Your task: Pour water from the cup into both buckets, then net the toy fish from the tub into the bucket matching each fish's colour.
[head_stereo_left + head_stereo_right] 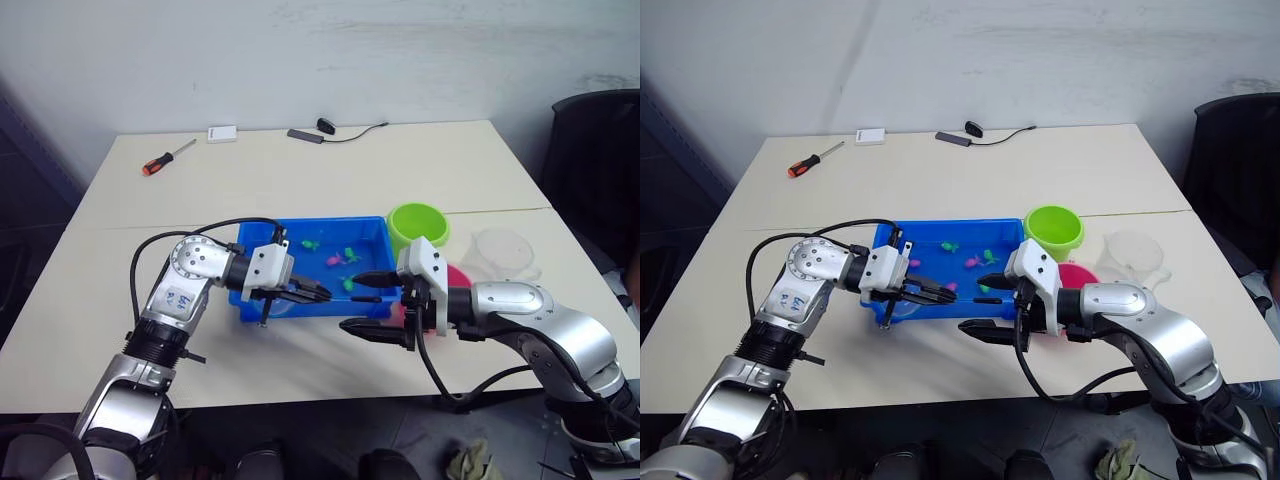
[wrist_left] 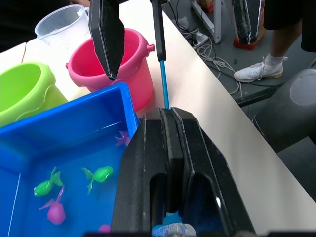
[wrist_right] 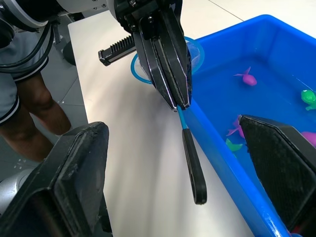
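Note:
My left gripper (image 1: 312, 292) is shut on the thin blue shaft of a small net (image 3: 181, 122), over the near edge of the blue tub (image 1: 300, 222). The net's black handle (image 3: 194, 170) reaches between the fingers of my open right gripper (image 1: 372, 303), which touch nothing. Green toy fish (image 1: 351, 254) and pink toy fish (image 1: 334, 261) float in the tub's water. The lime green bucket (image 1: 418, 225) stands at the tub's far right corner. The pink bucket (image 2: 123, 69) is beside it, partly behind my right gripper. Further right stands the clear cup (image 1: 503, 252).
An orange-handled screwdriver (image 1: 165, 157), a white box (image 1: 222, 133) and a black cable (image 1: 340, 132) lie at the table's far side. A black chair (image 1: 595, 170) stands at the right. A person's legs (image 3: 29, 98) are close to the table's near edge.

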Robot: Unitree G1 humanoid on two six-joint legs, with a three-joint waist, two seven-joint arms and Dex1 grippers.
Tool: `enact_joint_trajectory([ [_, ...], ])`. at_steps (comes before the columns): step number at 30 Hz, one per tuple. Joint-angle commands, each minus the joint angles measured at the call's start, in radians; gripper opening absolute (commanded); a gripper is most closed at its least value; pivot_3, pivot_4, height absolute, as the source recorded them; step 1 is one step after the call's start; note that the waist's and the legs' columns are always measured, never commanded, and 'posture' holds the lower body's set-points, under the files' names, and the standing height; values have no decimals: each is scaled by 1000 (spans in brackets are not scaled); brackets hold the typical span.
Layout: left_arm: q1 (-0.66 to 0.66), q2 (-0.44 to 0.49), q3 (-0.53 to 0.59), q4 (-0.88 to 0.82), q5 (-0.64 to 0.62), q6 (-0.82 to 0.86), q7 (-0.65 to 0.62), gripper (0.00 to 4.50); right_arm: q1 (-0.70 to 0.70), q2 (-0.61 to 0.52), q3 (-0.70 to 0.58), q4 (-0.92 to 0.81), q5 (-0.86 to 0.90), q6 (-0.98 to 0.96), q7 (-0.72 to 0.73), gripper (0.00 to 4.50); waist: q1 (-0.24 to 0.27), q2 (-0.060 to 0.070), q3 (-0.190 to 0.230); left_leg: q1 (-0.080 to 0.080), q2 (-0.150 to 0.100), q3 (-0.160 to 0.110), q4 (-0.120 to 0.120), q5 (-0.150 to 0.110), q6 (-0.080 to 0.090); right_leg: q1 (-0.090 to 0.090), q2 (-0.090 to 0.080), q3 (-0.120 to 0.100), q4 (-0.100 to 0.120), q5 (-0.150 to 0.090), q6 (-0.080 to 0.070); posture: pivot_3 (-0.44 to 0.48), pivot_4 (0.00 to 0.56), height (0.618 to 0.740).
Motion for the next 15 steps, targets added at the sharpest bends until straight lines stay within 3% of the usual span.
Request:
enact_joint_trajectory([
  [1,-20,1,7,1,2,-13,-11,25,-21,3,-4,-18,8,8,-5,4500,0,0,0,0,0,0,0,0,0,0,0,0,0,0,0,0,150,733],
  [8,-27,3,13,1,0,-7,-10,25,-22,-5,-5,-19,11,32,-4,4500,0,0,0,0,0,0,0,0,0,0,0,0,0,0,0,0,150,733],
  [9,-28,3,14,1,0,-7,-9,0,-22,-5,-8,-21,12,34,-4,4086,0,0,0,0,0,0,0,0,0,0,0,0,1,0,0,0,150,733],
  [11,-30,3,15,1,-1,-5,-9,0,-21,-6,-11,-24,13,38,-3,3747,0,0,0,0,0,0,0,0,0,0,0,0,1,0,0,0,150,733],
  [13,-33,3,16,1,-2,-2,-8,0,-21,-7,-12,-25,13,41,-4,2523,0,0,0,0,0,0,0,0,0,0,0,0,1,0,0,0,150,733],
  [14,-34,3,16,2,-2,-2,-8,0,-21,-8,-12,-25,13,42,-4,2389,0,0,0,0,0,0,0,0,0,0,0,0,1,0,0,0,150,733],
  [15,-34,4,17,2,-2,-1,-8,0,-20,-8,-13,-26,13,42,-4,1979,0,0,0,0,0,0,0,0,0,0,0,0,1,0,0,0,150,733],
])
